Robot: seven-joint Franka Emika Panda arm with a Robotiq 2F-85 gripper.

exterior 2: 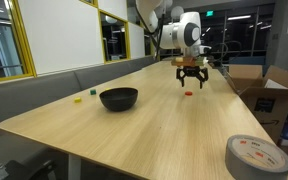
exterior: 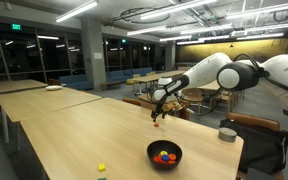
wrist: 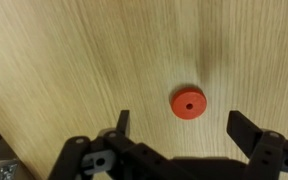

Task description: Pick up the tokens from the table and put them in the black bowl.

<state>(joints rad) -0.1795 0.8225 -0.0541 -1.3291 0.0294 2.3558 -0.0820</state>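
1. My jaws stood wide open and empty, hanging just above the table (wrist: 64, 60), with neither finger touching anything.
2. In the wrist view a red token (wrist: 188, 103) lay roughly centred between the two fingers, a little ahead of their tips. It was a flat round disc with a small hole in the middle, lying face down on the wood. In an exterior view the same token (exterior 2: 188, 93) sat directly under the jaws.
3. I judged the token to be very light and stiff, so it needed hardly any squeeze and seemed unlikely to deform. What it was made of I could not tell.
4. It was thin and sat low, so I reckoned the fingertips had to drop almost to the wood and close across its rim, on opposite sides of the disc.
5. The tabletop looked smooth. If one finger arrived first, I expected the token to skid or tip up instead of being caught, so I wanted it centred before closing.
6. Farther out, the black bowl (exterior 2: 118, 99) stood on the same table, well apart from the token.
7. In an exterior view the bowl (exterior: 164, 163) already held a few orange and blue tokens (exterior: 164, 156).
8. Near the bowl a yellow piece (exterior 2: 92, 94) and a green piece (exterior 2: 78, 99) lay on the wood.
9. A roll of tape (exterior 2: 256, 158) rested near the table's end, clear of my path.
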